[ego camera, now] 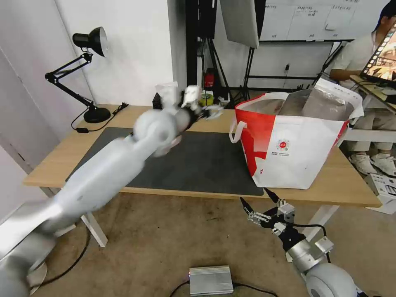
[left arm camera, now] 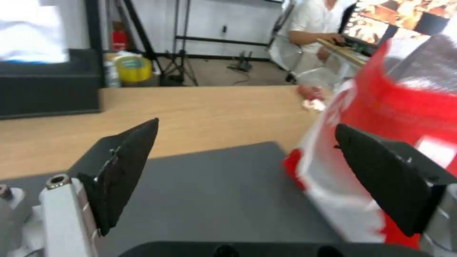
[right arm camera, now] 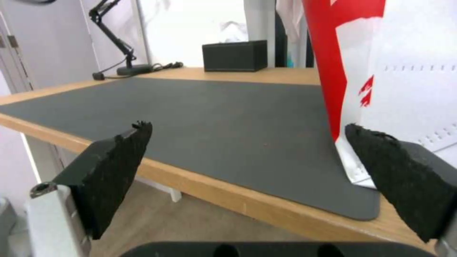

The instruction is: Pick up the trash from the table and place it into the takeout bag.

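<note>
The takeout bag point(ego camera: 297, 144), white and red with a foil lining, stands open on the right of the table point(ego camera: 53, 165). My left gripper point(ego camera: 197, 106) hangs over the back of the dark mat point(ego camera: 198, 161), left of the bag. In the left wrist view it point(left arm camera: 246, 126) is open and holds nothing. Beyond it, by the bag's far corner, lies trash: a clear tray with red pieces point(left arm camera: 312, 91) and a crumpled white tissue point(left arm camera: 314, 105). My right gripper point(ego camera: 254, 196) is open and empty at the table's front edge; the right wrist view shows it point(right arm camera: 248, 126) facing the mat and the bag point(right arm camera: 409, 71).
A black tissue box point(right arm camera: 233, 55) sits at the back of the table. A black desk lamp point(ego camera: 88, 74) stands at the back left, its cable trailing on the wood. A metal box point(ego camera: 210, 280) lies on the floor. A person sits at a desk behind the bag.
</note>
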Available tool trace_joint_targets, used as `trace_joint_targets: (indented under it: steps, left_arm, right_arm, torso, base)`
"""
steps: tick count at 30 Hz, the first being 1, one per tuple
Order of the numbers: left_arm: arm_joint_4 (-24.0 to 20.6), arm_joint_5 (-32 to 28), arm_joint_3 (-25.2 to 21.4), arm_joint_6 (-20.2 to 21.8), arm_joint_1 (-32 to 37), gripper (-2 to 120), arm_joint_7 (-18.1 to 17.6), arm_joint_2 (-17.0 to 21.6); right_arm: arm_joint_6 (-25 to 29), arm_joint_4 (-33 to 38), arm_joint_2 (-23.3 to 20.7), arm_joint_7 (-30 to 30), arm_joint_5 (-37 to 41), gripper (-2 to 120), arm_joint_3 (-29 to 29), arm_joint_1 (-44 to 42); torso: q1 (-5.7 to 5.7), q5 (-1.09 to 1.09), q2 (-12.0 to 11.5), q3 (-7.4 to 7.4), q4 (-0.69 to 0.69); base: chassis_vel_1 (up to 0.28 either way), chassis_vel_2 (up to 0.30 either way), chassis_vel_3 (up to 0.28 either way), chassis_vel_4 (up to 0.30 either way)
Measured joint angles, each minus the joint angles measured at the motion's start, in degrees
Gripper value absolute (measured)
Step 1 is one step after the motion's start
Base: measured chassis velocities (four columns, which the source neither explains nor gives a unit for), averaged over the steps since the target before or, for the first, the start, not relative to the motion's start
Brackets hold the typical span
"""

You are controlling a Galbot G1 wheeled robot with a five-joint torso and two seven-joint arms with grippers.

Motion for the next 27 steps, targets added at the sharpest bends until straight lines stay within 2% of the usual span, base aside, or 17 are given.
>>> trace_joint_targets:
  steps: [2,4,5,6,8,10,13,14,17,18,21,22,24,25,27]
  left_arm:
    - [-2.06,1.39,-3.46,-0.89,5.19,100,1.89,3.39]
    - [-2.66,1.83,-4.68,-1.28,7.10,100,2.52,4.41]
    - [-3.99,2.36,-7.41,-1.72,10.79,100,3.27,6.10]
    - [-3.99,2.36,-7.41,-1.72,10.79,100,3.27,6.10]
    - [-5.64,3.15,-11.50,-2.48,15.94,100,4.42,8.17]
    - [-6.03,3.37,-12.69,-2.83,17.59,100,4.89,8.64]
    - [-6.79,7.29,-17.97,-6.57,26.67,100,8.06,10.92]
    - [-6.79,7.29,-17.97,-6.57,26.67,100,8.06,10.92]
    - [-6.73,11.90,-21.44,-11.73,34.39,100,11.11,11.04]
    - [-6.73,11.90,-21.44,-11.73,34.39,100,11.11,11.04]
    - [-6.30,18.45,-24.95,-17.22,40.27,100,14.25,10.57]
    - [-6.30,18.45,-24.95,-17.22,40.27,100,14.25,10.57]
    - [-6.68,20.71,-28.42,-20.25,44.46,100,14.78,9.97]
    - [-6.68,20.71,-28.42,-20.25,44.46,100,14.78,9.97]
    - [-7.10,22.20,-31.71,-22.60,47.79,100,14.69,9.28]
  right_arm:
    - [0.00,0.00,0.00,0.00,0.00,100,0.00,0.01]
    - [0.00,0.00,0.00,0.01,0.00,100,0.00,0.00]
    - [0.00,0.00,0.00,0.00,0.00,100,0.00,0.00]
    - [0.00,0.00,0.00,0.00,0.00,100,0.00,0.00]
    - [0.00,0.00,0.00,0.01,0.00,100,0.00,0.00]
    - [0.00,0.00,0.00,0.00,0.00,100,0.00,0.00]
    - [0.00,0.00,0.00,0.01,0.00,100,0.00,0.00]
    - [0.00,0.00,0.00,0.01,0.00,100,0.00,0.00]
    - [0.00,0.00,0.00,0.01,0.00,100,0.00,0.00]
    - [0.00,0.00,0.00,0.01,0.00,100,0.00,0.00]
    - [0.00,0.00,0.00,0.01,0.00,100,0.00,0.00]
    - [0.00,0.00,0.00,0.01,0.00,100,0.00,0.00]
    - [0.00,0.00,0.00,0.01,0.00,100,0.00,0.00]
    - [0.00,0.00,0.00,0.01,0.00,100,0.00,0.00]
    - [0.00,0.00,0.00,0.01,0.00,100,0.00,0.00]
  torso:
    - [-0.01,0.00,0.00,0.00,-0.01]
    - [-0.01,0.01,0.00,0.00,-0.01]
    - [0.00,0.00,0.00,0.00,-0.02]
    - [0.00,0.00,0.00,0.00,-0.02]
    - [0.00,0.03,0.00,0.00,0.01]
    - [-0.01,0.03,0.00,0.00,0.00]
    - [0.00,0.05,0.00,0.00,-0.02]
    - [0.00,0.05,0.00,0.00,-0.02]
    - [-0.01,0.01,0.00,0.00,-0.01]
    - [-0.01,0.01,0.00,0.00,-0.01]
    - [-0.01,0.03,0.00,0.00,-0.02]
    - [-0.01,0.03,0.00,0.00,-0.02]
    - [0.00,0.03,0.01,0.00,-0.02]
    - [0.00,0.03,0.01,0.00,-0.02]
    - [-0.01,0.03,0.01,0.00,-0.01]
  base:
    - [0.000,0.000,0.000,0.000]
    - [0.000,0.000,0.000,0.000]
    - [0.000,0.000,0.000,0.000]
    - [0.000,0.000,0.000,0.000]
    - [0.000,0.000,0.000,0.000]
    - [0.000,0.000,0.000,0.000]
    - [0.000,0.000,0.000,0.000]
    - [0.000,0.000,0.000,0.000]
    - [0.000,0.000,0.000,0.000]
    - [0.000,0.000,0.000,0.000]
    - [0.000,0.000,0.000,0.000]
    - [0.000,0.000,0.000,0.000]
    - [0.000,0.000,0.000,0.000]
    - [0.000,0.000,0.000,0.000]
    - [0.000,0.000,0.000,0.000]
